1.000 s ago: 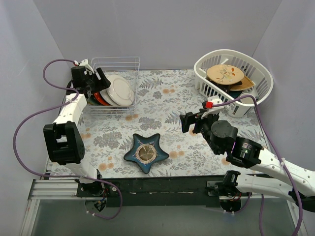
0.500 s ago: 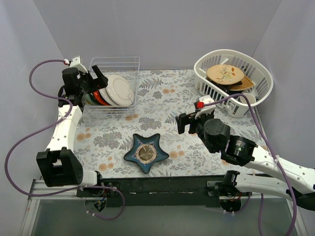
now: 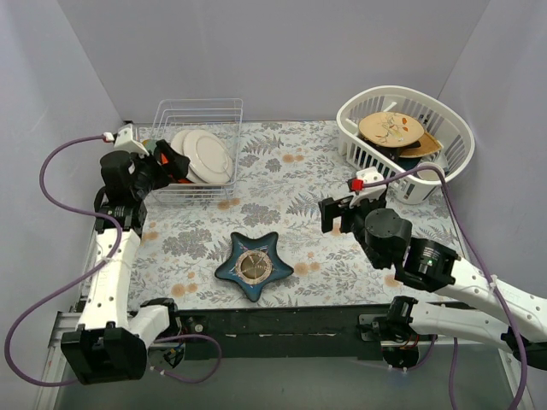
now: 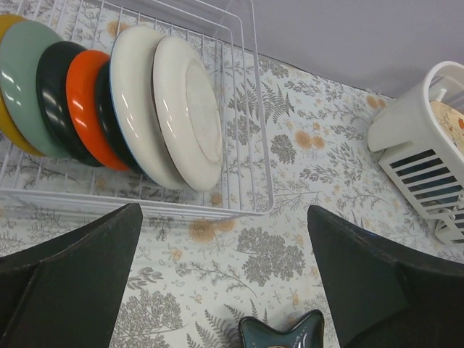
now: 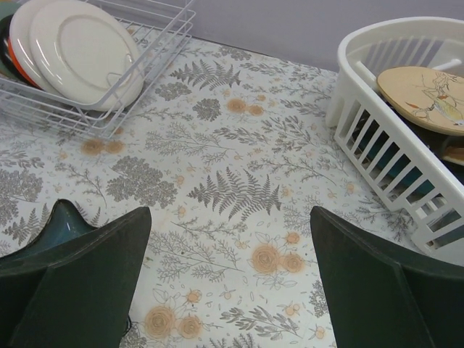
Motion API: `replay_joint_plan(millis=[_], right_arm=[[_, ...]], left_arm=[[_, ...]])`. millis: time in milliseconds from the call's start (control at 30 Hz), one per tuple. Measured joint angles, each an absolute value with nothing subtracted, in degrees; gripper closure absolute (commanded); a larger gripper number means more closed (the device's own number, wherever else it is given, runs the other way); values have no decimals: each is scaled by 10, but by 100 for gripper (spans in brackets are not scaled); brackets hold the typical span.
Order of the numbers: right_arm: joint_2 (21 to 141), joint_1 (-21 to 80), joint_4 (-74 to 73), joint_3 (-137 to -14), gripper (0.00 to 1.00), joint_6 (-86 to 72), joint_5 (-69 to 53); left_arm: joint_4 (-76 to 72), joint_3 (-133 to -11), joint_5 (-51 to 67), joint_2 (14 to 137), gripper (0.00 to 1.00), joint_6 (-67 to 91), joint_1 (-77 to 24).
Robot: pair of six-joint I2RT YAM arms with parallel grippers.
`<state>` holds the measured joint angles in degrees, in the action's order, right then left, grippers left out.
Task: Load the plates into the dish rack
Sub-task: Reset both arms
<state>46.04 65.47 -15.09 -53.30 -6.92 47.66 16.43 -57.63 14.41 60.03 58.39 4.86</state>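
Note:
The wire dish rack (image 3: pixel 224 111) stands at the back left, with several plates (image 3: pixel 208 155) on edge in it. The left wrist view shows the rack (image 4: pixel 255 138) holding a yellow plate (image 4: pixel 7 123), a teal-green one (image 4: pixel 25 83), an orange-red one (image 4: pixel 83 105) and two off-white ones (image 4: pixel 190 109), with dark dishes between them. My left gripper (image 3: pixel 169 162) is open and empty, just left of and in front of the rack (image 4: pixel 225 290). My right gripper (image 3: pixel 338 215) is open and empty over the mat at centre right (image 5: pixel 228 283).
A dark blue star-shaped dish (image 3: pixel 253 266) lies on the mat at front centre. A white slotted basket (image 3: pixel 444 120) at the back right holds a tan sprig-painted plate (image 3: pixel 390 128) and other dishes. Purple cables trail from both arms.
My left arm has drawn back from the rack, toward the near left, with its gripper empty. My right gripper shifted a little left, then back right.

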Motion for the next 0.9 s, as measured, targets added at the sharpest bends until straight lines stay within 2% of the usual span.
replay_joint_plan(millis=[333,900], right_arm=[[361,654,-197,-491,1,-88,483],[368,653,-239,-470,1,-113,493]], left_arm=[[197,-491,131,479,2,600,45],[222,-455,111,440,2,605,44]])
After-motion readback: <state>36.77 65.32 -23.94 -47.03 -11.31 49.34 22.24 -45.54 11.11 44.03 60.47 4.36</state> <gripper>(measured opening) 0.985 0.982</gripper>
